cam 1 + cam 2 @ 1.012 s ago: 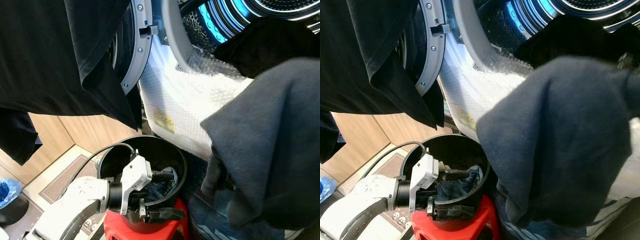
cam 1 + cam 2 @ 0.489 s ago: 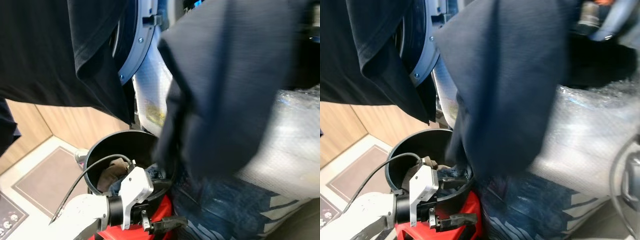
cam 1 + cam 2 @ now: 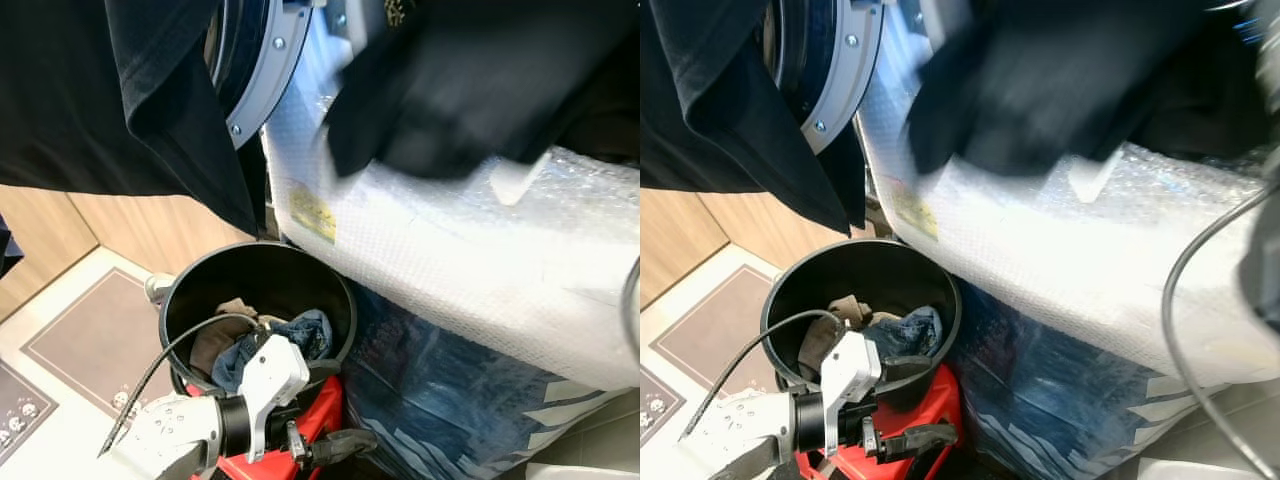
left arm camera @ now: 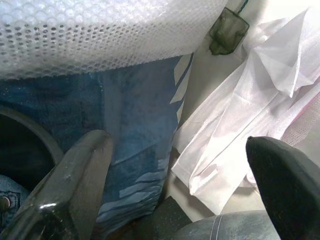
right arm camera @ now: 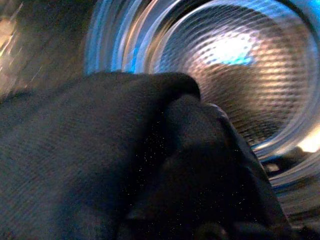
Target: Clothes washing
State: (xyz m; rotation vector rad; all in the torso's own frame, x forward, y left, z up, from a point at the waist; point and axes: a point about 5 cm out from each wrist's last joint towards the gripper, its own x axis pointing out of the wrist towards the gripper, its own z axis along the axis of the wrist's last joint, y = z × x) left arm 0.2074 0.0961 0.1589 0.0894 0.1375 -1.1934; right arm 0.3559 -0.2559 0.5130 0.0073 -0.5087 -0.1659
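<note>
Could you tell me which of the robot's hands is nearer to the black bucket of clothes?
Left. The left hand hangs open just below the black bucket, at its near rim. The right hand is up at the washer drum with the dark garment.

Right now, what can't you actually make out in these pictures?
- Right gripper's fingers: wrist view, buried under the dark garment.
- Garment's shape: head views, motion-blurred.
- Bucket contents: deeper clothes hidden beneath the jeans.
- Washer drum: blurred, and partly blocked by the garment.

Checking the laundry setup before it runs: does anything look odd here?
Yes: the washer's front is wrapped in bubble wrap, as if not fully unpacked, and a black garment hangs over its open door.
</note>
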